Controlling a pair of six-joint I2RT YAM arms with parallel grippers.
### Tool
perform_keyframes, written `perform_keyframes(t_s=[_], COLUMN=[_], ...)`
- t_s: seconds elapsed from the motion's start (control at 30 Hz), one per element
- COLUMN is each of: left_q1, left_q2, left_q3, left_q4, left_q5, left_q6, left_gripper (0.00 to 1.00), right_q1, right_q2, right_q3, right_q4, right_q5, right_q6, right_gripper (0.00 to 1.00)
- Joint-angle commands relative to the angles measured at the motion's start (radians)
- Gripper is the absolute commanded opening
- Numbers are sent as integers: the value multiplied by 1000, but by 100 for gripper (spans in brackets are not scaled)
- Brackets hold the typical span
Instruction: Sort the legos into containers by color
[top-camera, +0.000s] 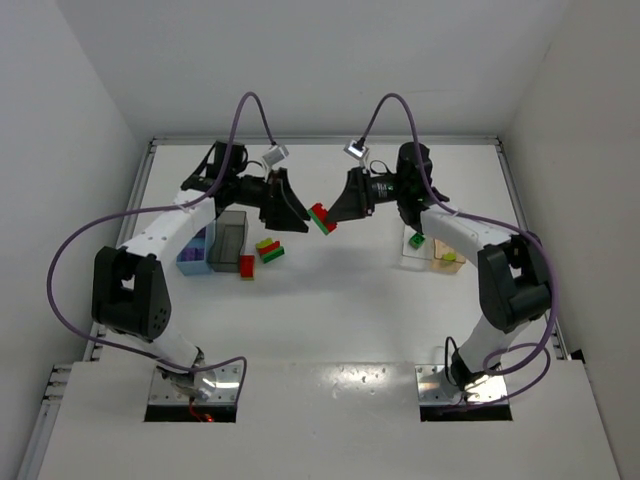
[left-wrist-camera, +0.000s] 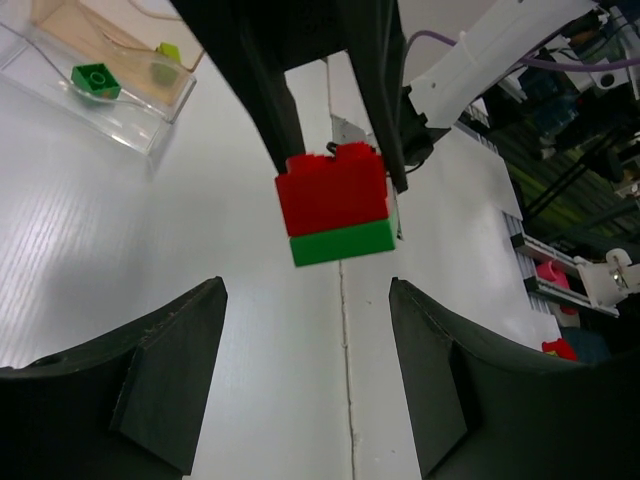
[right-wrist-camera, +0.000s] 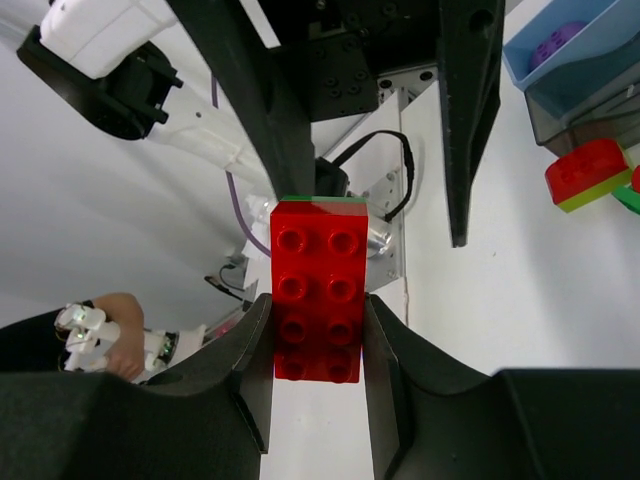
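Observation:
My right gripper is shut on a red brick stacked on a green brick, and holds the stack in the air over mid-table. My left gripper faces it, open and empty, its fingers to either side just short of the stack. The light blue bin holds a purple lego, and the dark grey bin stands beside it. A clear bin holds a green lego. A tan bin holds a yellow-green lego.
Loose on the table by the left bins lie a red and yellow-green stack and a green, red and yellow-green stack. White walls enclose the table on three sides. The arm bases stand at the near edge.

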Motion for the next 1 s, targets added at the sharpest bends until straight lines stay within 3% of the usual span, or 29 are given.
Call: perform_keyframes(t_s=[0.0, 0.53, 0.6, 0.7, 0.73, 0.97], left_q1=[-25, -74, -74, -83, -83, -83], left_q2=[3, 3, 3, 3, 3, -16], left_q3=[47, 65, 65, 65, 56, 18], left_q4=[27, 27, 27, 27, 27, 27], left_q5=[56, 87, 87, 87, 87, 76], left_q6=[5, -4, -4, -4, -4, 6], left_gripper=[72, 70, 66, 52, 42, 15], right_q1=[9, 45, 45, 45, 45, 15], right_q2=[-41, -13, -13, -13, -13, -33], right_q3=[-3, 45, 45, 36, 36, 45], right_q4=[-15, -82, -82, -82, -82, -72], right_q5=[-4, 27, 27, 36, 36, 67], right_q6=[-84, -153, -153, -153, -153, -153], right_gripper=[3, 3, 3, 3, 3, 2])
